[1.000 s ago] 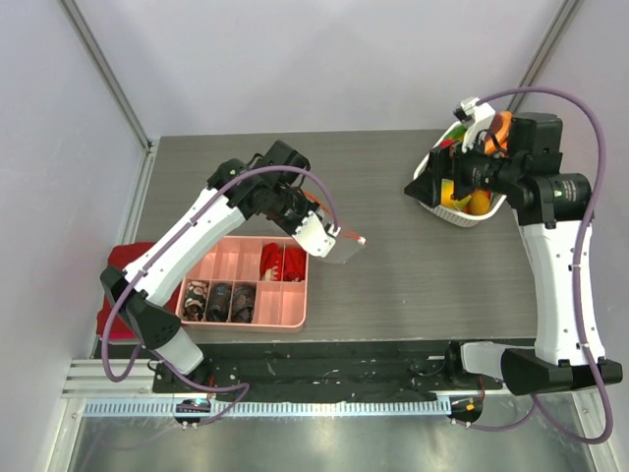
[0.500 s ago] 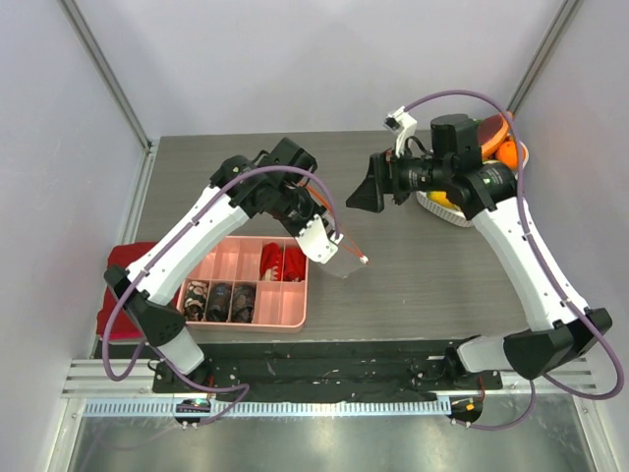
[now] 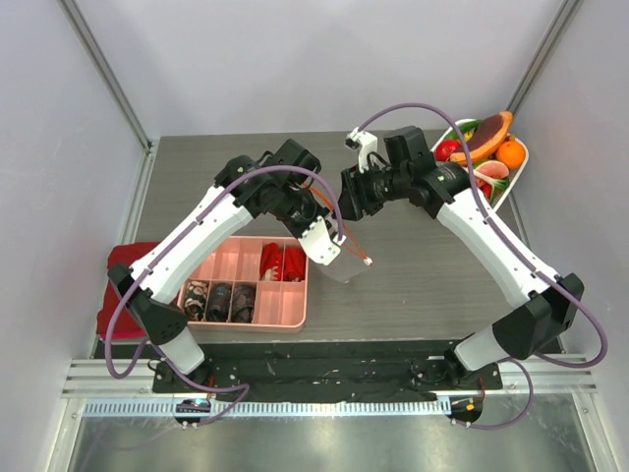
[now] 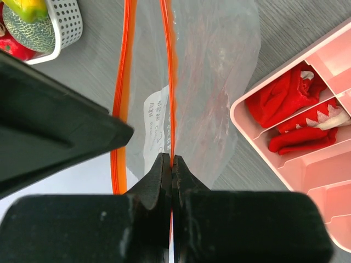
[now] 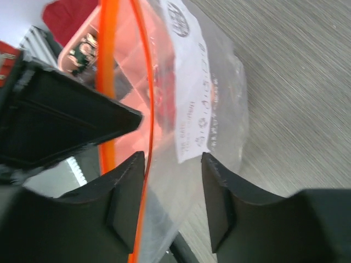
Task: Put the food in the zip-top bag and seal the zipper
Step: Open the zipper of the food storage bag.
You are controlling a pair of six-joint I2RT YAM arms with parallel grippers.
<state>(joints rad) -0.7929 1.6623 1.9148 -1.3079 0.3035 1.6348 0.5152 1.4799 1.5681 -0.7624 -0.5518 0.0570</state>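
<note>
The clear zip-top bag point(image 3: 346, 264) hangs mouth-up over the table's middle. My left gripper point(image 3: 337, 243) is shut on one orange-red zipper point(image 4: 171, 82) strip, pinched at the fingertips point(image 4: 172, 160). The other strip point(image 4: 123, 82) bows away, so the mouth stands open. My right gripper point(image 3: 348, 200) is at the bag's mouth. Its jaws point(image 5: 173, 164) are apart, with the bag's clear wall point(image 5: 219, 93) between them and one finger against a strip point(image 5: 146, 104). It holds no food. The food point(image 3: 496, 152) lies in the white basket point(image 3: 525, 157) at the back right.
A pink compartment tray point(image 3: 285, 315) with red crinkled pieces and dark lumps lies at the front left, close beside the bag. A red cloth point(image 3: 116, 264) lies at the table's left edge. Metal posts stand at both back corners.
My right arm has swung left from the basket to the bag's mouth, and its jaws have narrowed. The left gripper keeps its hold on the bag, almost unmoved.
</note>
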